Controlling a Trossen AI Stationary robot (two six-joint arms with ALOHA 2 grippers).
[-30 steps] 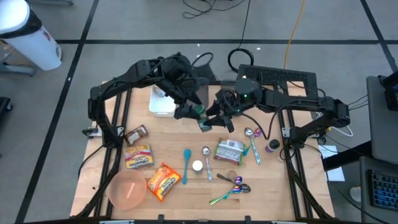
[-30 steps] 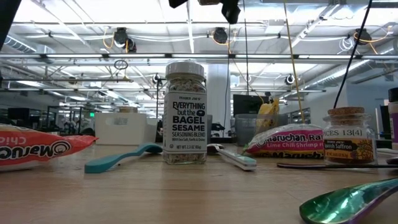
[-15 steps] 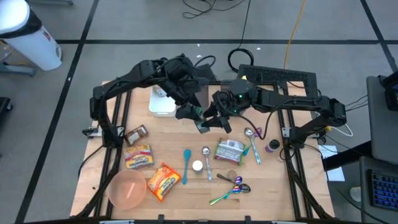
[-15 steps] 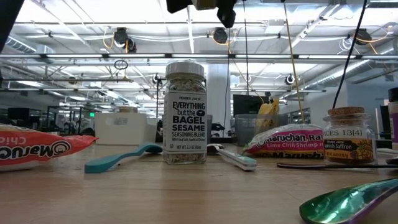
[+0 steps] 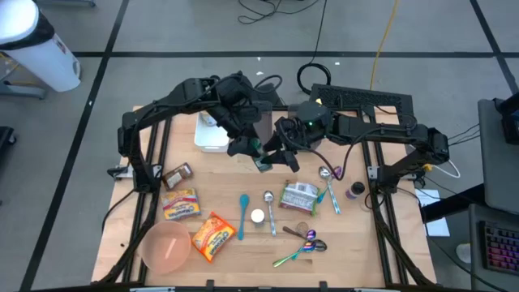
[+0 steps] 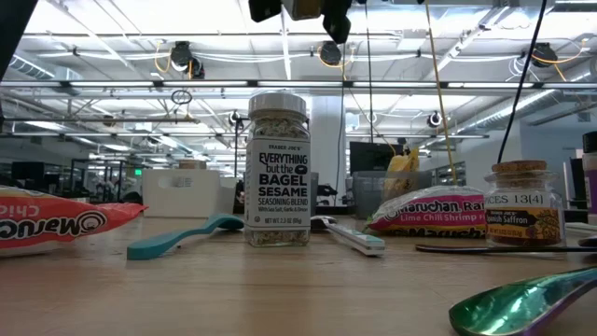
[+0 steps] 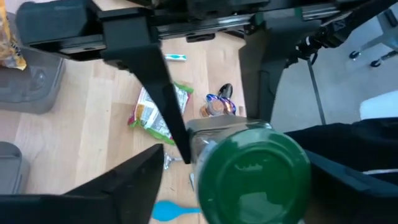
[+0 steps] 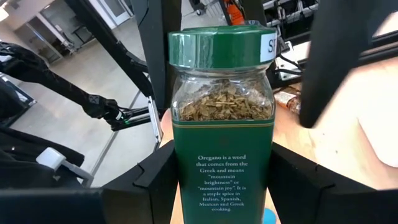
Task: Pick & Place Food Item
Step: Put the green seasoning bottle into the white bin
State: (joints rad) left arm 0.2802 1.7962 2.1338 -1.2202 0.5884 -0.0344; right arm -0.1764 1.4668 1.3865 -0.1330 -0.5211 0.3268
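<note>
An oregano jar (image 8: pixel 222 134) with a green lid (image 7: pixel 255 169) hangs in mid-air over the far middle of the table (image 5: pixel 357 243). My right gripper (image 5: pixel 280 156) is shut on it. My left gripper (image 5: pixel 246 147) comes from the table's left, slanting down at the lid end. It is open, with one finger (image 7: pixel 127 186) on each side of the lid and a gap showing beside the lid. I cannot tell whether the left fingers touch the lid. My right gripper pinches the jar's lower body (image 8: pixel 186 186) between its two fingers (image 8: pixel 155 183), one on each side of the labelled part. The fingers come nearly level from the table's right and lie across the jar. The jar is lifted clear of the table, its lid end toward my left gripper.
On the table lie ramen packs (image 5: pixel 180 204) (image 5: pixel 212 235), a green noodle pack (image 5: pixel 298 196), a bagel seasoning jar (image 6: pixel 277 168), a teal spoon (image 5: pixel 242 215), other spoons (image 5: pixel 302 247), a pink bowl (image 5: pixel 166 246), a white container (image 5: pixel 211 134) and a small spice jar (image 5: pixel 355 191).
</note>
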